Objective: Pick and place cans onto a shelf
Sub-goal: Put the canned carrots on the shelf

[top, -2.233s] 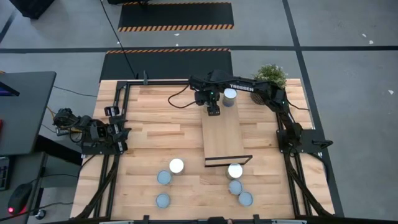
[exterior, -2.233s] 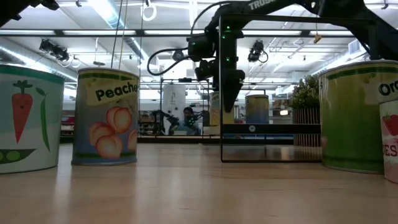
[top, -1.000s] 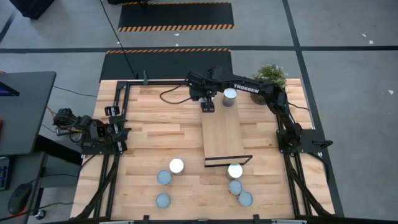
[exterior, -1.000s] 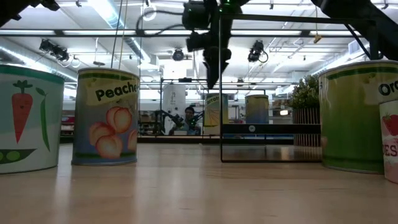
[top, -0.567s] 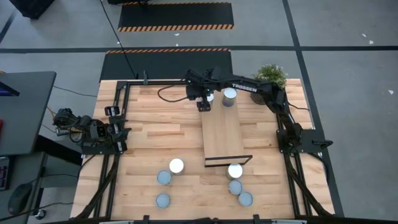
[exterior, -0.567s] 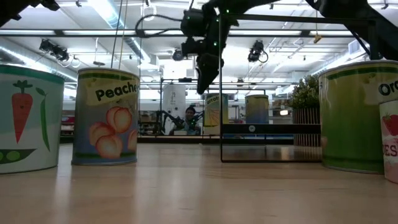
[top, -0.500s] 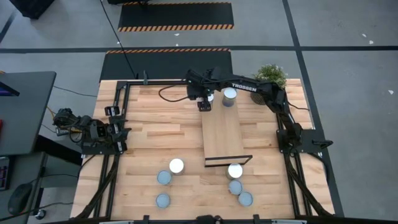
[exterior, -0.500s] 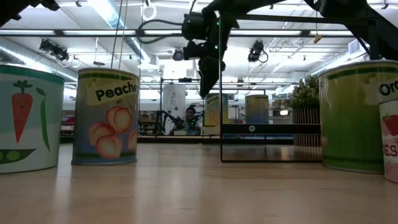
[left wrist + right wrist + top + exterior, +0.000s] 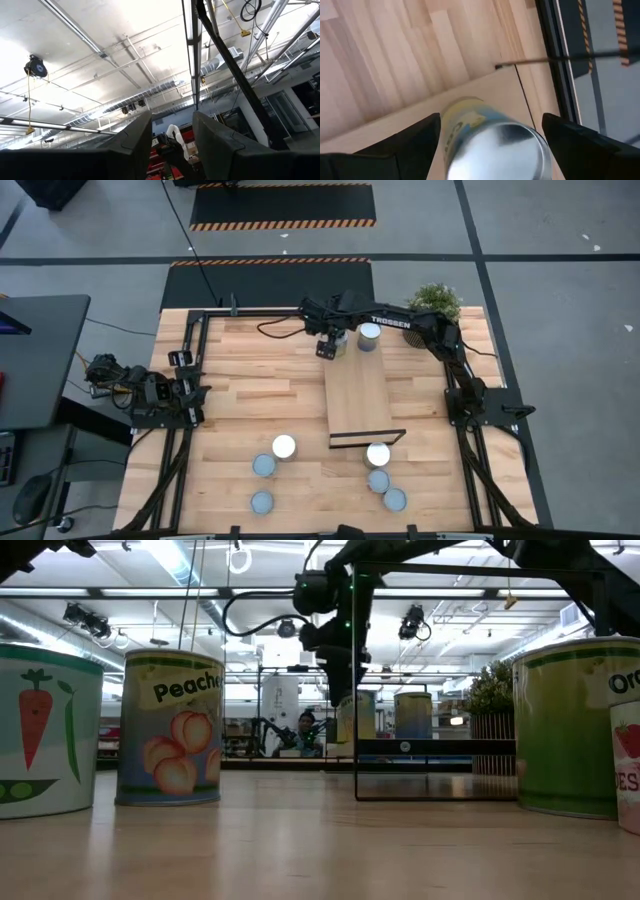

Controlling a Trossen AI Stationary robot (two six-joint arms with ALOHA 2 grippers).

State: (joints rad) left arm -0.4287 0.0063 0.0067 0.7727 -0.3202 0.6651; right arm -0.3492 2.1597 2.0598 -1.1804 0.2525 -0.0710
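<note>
— Two cans sit at the shelf's (image 9: 360,395) far end: one (image 9: 370,335) free, one (image 9: 495,145) between the right gripper's (image 9: 326,347) fingers, spread, apparently not touching it.

— Risk?

— Lifting away crooked could clip it off the edge (it stands near the corner). Six cans wait by the near edge.

— Left gripper (image 9: 190,395)?

— Parked at the table's left side, jaws partly open.

Note for your record: the potted plant (image 9: 435,300) sits on the wooden tabletop (image 9: 260,380), off to the side of the right gripper (image 9: 327,348) and well apart from it. Beyond the table's far edge from that gripper you have a black floor mat (image 9: 282,207) edged with orange-and-black stripes. In the low view, a person (image 9: 305,730) sits far behind the gripper, below its level.
</note>
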